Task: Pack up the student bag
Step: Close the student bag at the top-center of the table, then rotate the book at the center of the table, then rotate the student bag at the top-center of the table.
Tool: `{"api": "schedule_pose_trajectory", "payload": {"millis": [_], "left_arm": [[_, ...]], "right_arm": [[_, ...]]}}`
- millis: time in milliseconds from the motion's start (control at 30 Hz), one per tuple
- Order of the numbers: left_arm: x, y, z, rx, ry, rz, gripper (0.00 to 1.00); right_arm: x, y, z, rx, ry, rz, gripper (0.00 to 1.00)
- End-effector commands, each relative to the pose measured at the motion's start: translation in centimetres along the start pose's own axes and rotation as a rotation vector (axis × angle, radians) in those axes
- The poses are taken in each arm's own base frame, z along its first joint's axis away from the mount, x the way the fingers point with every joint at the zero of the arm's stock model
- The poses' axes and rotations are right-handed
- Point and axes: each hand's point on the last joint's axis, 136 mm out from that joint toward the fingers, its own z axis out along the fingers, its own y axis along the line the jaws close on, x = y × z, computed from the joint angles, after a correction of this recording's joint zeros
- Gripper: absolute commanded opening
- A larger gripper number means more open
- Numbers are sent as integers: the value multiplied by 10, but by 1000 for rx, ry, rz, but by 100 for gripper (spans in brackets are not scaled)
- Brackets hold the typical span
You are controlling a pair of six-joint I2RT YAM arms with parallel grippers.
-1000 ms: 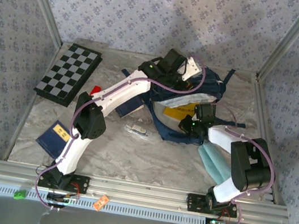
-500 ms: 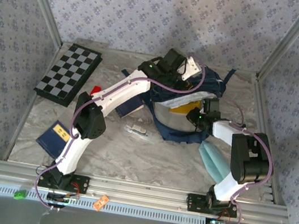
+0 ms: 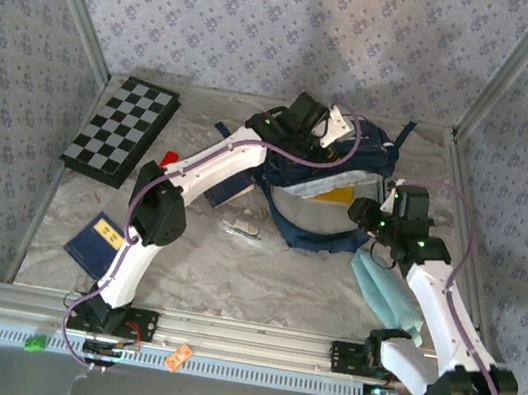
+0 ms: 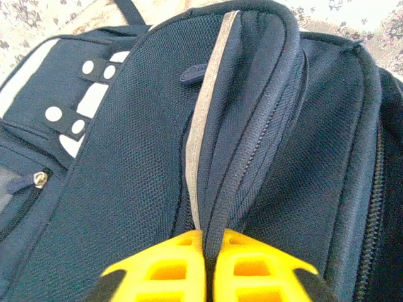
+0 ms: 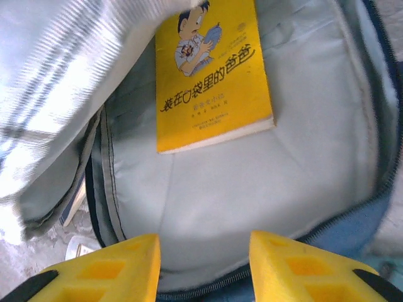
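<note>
**Step in hand:** loading the main compartment. The large navy blue fabric student bag [image 3: 310,236] with white patches lies on the marbled table [image 3: 180,275], at 1 o'clock from the table centre. Its mouth gapes toward 5 o'clock. A thin yellow paperback book [image 5: 214,69] lies flat on the pale grey lining inside.

**Left gripper** [image 4: 209,264]: it sits over the middle of the bag, above the mouth. The yellow fingers [image 4: 157,274] are all but together, clamped on a raised fold of navy mesh beside a zip line. Judged from the top view, this grip lifts the flap and holds the mouth open.

**Right gripper** [image 5: 204,264]: it hangs at the mouth's 4 o'clock rim and looks into the compartment. The fingers [image 5: 113,270] stand well apart with nothing between them, and they touch nothing. The book lies ahead of them, apart from both.

**Next move, as a judgement:** the right arm has to fetch another loose item.
- A teal flat item [image 3: 386,289] lies near, at 4 o'clock.
- A dark blue book with a yellow label [image 3: 95,240] lies at 8 o'clock.
- A black-and-white checkered chessboard [image 3: 121,128] lies at 10 o'clock.

The flat items call for an edge grip. The left clamp must hold while they go in.
</note>
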Motion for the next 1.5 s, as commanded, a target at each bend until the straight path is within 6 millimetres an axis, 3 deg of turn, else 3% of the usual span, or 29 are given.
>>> {"api": "schedule_pose_trajectory", "payload": {"millis": [0,67,200,300,400,500,733,833,933,1033,1133,1267,1467], "left_arm": [[-43,-9,-35,30,-135,-29,26],[-43,-12,-46,40,-137,-57,37],[-43,-18,-81,34,-193,-125,49],[-19,-7,-109,-24,-216,-233,55],[17,12,-136,-73,-232,-392,59],[70,39,-158,-172,-199,-563,61],[191,78,-198,-331,-156,-891,62],[232,87,-209,-395,-149,-984,63],[262,96,-218,-434,-148,-1079,63],[281,101,-220,-454,-156,-1141,63],[293,106,-219,-469,-165,-1185,63],[303,114,-217,-490,-171,-1239,63],[308,121,-209,-501,-168,-1267,64]], "right_arm": [[17,-5,-22,43,93,-2,44],[15,3,-31,18,89,1,46],[12,18,-41,-28,105,-11,49],[12,30,-42,-54,132,-30,52],[18,49,-35,-79,173,-63,54],[25,74,-21,-109,210,-111,56],[53,151,43,-176,291,-244,57],[60,191,69,-225,303,-304,57],[70,212,100,-207,320,-373,56],[68,216,131,-173,324,-355,56],[83,224,161,-155,337,-367,56],[100,218,200,-92,384,-342,57],[106,196,235,22,373,-357,62]]}}
